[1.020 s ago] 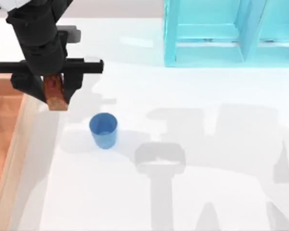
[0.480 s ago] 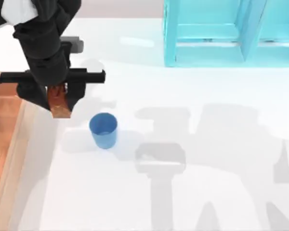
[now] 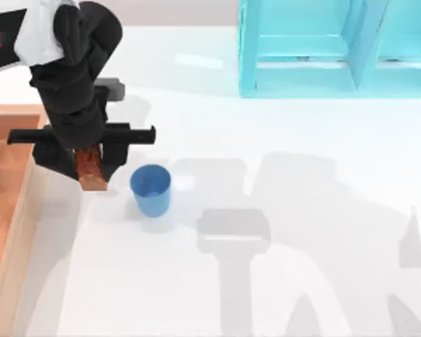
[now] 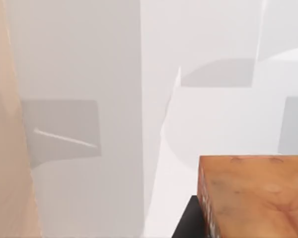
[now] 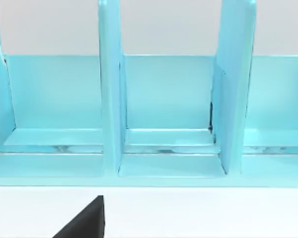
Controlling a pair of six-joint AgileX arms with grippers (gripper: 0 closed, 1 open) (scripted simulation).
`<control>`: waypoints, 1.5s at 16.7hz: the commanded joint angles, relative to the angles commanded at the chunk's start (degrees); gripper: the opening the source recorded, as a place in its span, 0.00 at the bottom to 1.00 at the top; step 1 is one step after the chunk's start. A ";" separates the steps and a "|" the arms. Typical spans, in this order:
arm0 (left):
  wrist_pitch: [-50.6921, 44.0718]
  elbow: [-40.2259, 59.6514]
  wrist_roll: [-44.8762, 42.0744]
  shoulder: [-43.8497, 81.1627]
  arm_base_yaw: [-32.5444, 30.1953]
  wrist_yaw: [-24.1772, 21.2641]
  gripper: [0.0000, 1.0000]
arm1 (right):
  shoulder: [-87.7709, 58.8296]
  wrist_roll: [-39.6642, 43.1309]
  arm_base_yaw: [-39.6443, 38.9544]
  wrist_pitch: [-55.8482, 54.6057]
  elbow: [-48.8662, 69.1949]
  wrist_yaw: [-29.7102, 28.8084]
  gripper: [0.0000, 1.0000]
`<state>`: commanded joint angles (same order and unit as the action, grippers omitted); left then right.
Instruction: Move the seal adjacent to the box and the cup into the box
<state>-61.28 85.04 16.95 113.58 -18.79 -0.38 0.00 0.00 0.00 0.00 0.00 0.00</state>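
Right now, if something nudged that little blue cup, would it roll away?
Probably not while upright: the small plain blue cylindrical cup stands on its base on the white table. It looks light, so a bump may tip it; then its round, tapered side would likely roll.

Black arm, white red-marked casing

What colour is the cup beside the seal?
Plain blue cup; top view shows it best.

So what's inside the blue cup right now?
The cup looks empty: blue inner wall only. Its near inner side is hidden by the rim. The left gripper holds the seal beside it.
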 joint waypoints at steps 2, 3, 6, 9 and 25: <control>0.00 0.00 0.00 0.00 0.00 0.00 0.15 | 0.00 0.00 0.00 0.00 0.00 0.00 1.00; 0.00 0.00 0.00 0.00 0.00 0.00 0.23 | 0.00 0.00 0.00 0.00 0.00 0.00 1.00; 0.00 0.00 0.00 0.00 0.00 0.00 0.45 | 0.00 0.00 0.00 0.00 0.00 0.00 1.00; 0.00 0.00 0.00 0.00 0.00 0.00 0.68 | 0.00 0.00 0.00 0.00 0.00 0.00 1.00; -2.32 2.31 -0.02 -0.13 -0.28 -0.07 1.00 | 0.00 0.00 0.00 0.00 0.00 0.00 1.00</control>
<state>-63.60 87.35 16.93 113.45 -19.07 -0.45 0.00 0.00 0.00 0.00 0.00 0.00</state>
